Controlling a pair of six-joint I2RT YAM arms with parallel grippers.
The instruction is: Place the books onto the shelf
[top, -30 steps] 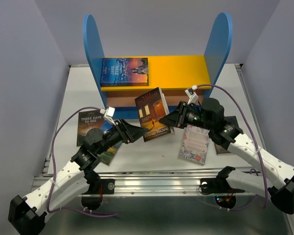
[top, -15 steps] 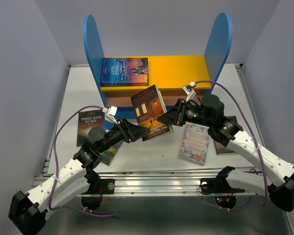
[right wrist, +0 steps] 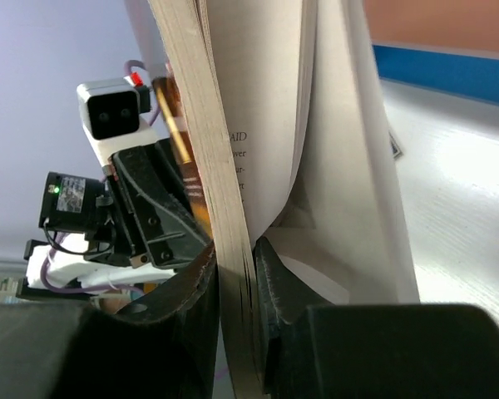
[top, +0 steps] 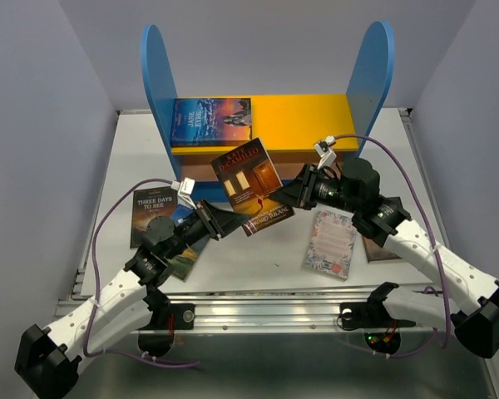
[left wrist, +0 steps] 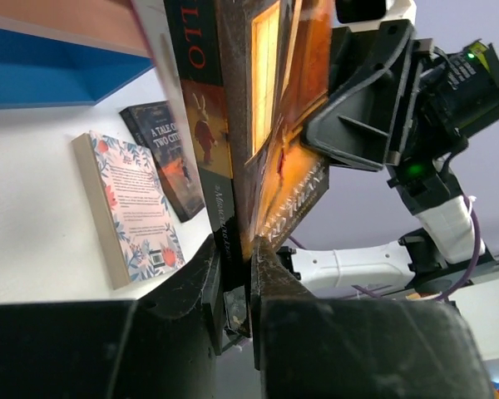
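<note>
**A:** From above, where is the book they are handling?

**B:** The dark book [top: 244, 176] hangs tilted over the middle of the tabletop [top: 266, 258], just in front of the shelf [top: 371, 75]; the left gripper [top: 223, 223] has its lower edge, the right gripper [top: 284, 196] its right side; a blue book [top: 210, 121] lies at the left end of the yellow top board; a floral book [top: 330, 241] lies toward the tabletop's right front corner.

**A:** And the left wrist view?

**B:** The left fingers [left wrist: 201, 278] are clamped on the book's bottom edge, cover and pages together; no gap shows.

**A:** The right wrist?

**B:** The right fingers [right wrist: 201, 274] pinch only a wad of pages; the other leaves fan loose beside them, so the book is splayed.

**A:** Which step is this?

**B:** I judge it a handover from the right gripper to the left; the book is not yet placed. Next it must clear the board's front edge and settle on the free yellow part beside the blue book; one grip probably has to let go first, so the pages can close.
</note>
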